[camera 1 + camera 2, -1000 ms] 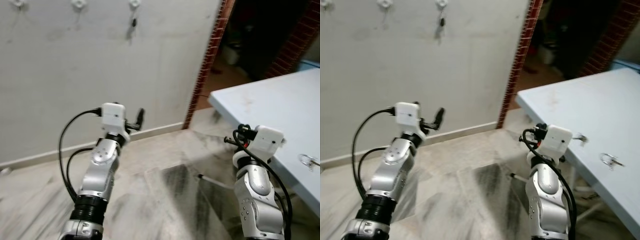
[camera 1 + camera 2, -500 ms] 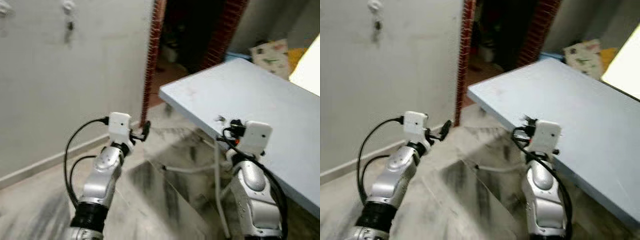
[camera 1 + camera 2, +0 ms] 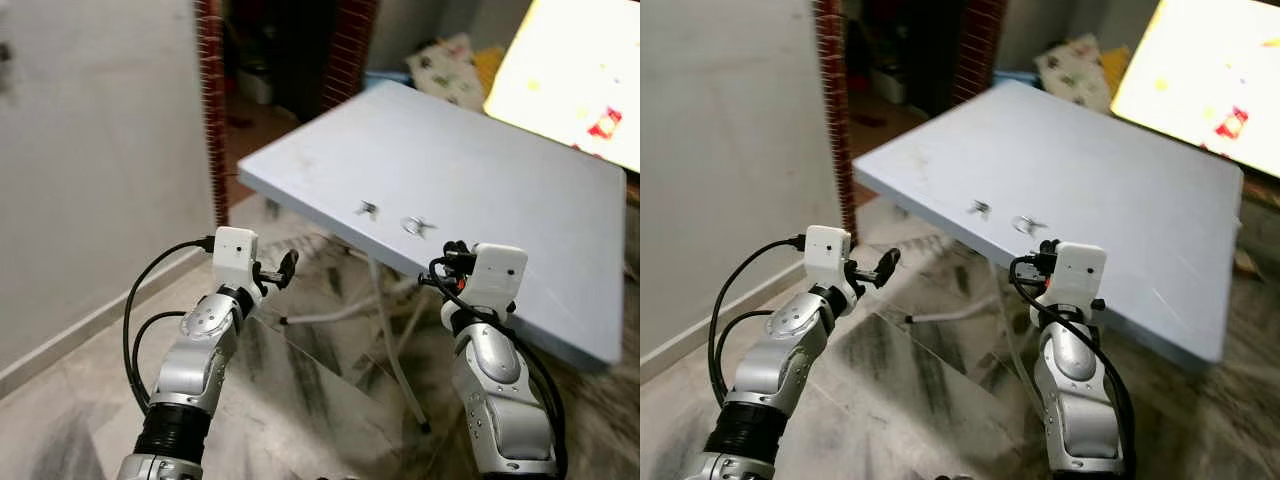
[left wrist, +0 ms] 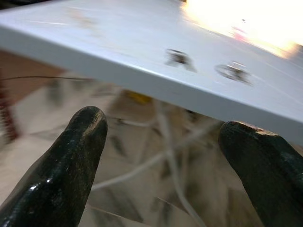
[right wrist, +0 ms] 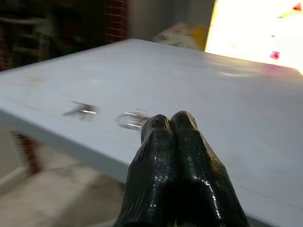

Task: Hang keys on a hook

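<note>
Two silver, jointed metal arms with ribbed black collars and looping black cables, each capped by a white box-shaped wrist camera housing, ending in the left gripper (image 4: 161, 156) and right gripper (image 5: 174, 124) of long, glossy, rounded black fingers (image 4: 71, 165).

matt pale table (image 3: 480, 170), shiny metal keys (image 3: 417, 226)

Two small metal things on the table (image 3: 520, 170), prob. keys (image 3: 417, 226) and a second piece (image 3: 367, 209), are too blurred to tell the shape. In right wrist view the right gripper (image 5: 173, 124) covers part of the ring. Table's far right corner is close to pic edge. Bright panel (image 3: 580, 70) overexposed, little detail.
</note>
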{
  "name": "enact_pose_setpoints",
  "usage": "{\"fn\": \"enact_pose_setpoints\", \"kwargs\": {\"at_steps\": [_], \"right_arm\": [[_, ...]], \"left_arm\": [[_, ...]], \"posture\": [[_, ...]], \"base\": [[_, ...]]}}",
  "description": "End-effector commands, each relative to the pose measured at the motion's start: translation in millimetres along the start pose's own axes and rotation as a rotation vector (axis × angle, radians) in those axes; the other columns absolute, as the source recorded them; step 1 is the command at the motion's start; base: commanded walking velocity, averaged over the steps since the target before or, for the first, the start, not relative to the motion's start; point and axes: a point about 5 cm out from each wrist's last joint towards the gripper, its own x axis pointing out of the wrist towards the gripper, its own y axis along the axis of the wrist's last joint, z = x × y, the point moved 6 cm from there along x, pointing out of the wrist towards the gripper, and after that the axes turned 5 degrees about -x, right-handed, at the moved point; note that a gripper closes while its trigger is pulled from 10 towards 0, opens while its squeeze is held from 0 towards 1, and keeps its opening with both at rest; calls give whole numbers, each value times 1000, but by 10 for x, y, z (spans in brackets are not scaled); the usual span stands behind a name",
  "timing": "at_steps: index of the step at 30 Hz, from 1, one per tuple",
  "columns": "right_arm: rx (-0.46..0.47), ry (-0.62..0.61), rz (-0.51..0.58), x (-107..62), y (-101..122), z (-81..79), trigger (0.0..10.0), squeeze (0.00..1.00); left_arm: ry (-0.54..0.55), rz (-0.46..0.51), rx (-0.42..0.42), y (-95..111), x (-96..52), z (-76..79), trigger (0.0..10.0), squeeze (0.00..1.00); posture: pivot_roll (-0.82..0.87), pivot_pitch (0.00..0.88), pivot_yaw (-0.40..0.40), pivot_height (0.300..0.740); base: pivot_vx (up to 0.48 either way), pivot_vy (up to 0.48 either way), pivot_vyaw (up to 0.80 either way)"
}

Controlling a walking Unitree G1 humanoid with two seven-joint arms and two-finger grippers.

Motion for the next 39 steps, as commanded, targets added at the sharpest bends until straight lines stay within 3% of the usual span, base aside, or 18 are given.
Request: {"fn": "enact_pose_setpoints", "kwargs": {"at_steps": [1, 10, 13, 17, 24, 32, 39], "right_arm": [[15, 0, 16, -3, 35, -42, 10000, 0], [88, -70, 21, 2, -71, -90, 10000, 0], [102, -83, 23, 19, -79, -99, 10000, 0], [109, -87, 29, 44, -62, -124, 10000, 0], [22, 12, 43, 49, 31, -175, 10000, 0], [-18, -6, 37, 79, 91, 64, 10000, 0], [-21, 30, 36, 43, 111, -91, 10000, 0]], "left_arm": [[-16, 7, 27, 79, -22, -11, 10000, 0], [-113, -66, 139, 117, 13, 20, 10000, 0], [-132, -74, 158, 137, 16, 19, 10000, 0], [-153, -76, 180, 148, 28, 19, 10000, 0], [-6, -17, 60, 167, 76, -111, 10000, 0], [52, 7, -1, 74, -12, -202, 10000, 0], [54, 22, -5, 142, 24, -226, 10000, 0]], "posture": [[44, 0, -65, 740], [95, 0, 91, 740], [95, 0, 99, 740], [76, 0, 73, 740], [37, 0, -48, 740], [8, 0, -103, 740], [4, 0, -88, 740]], "base": [[0, 0, -781], [0, 0, -781], [0, 0, -781], [0, 0, -781], [0, 0, -221], [0, 0, 0], [0, 453, 0]]}}
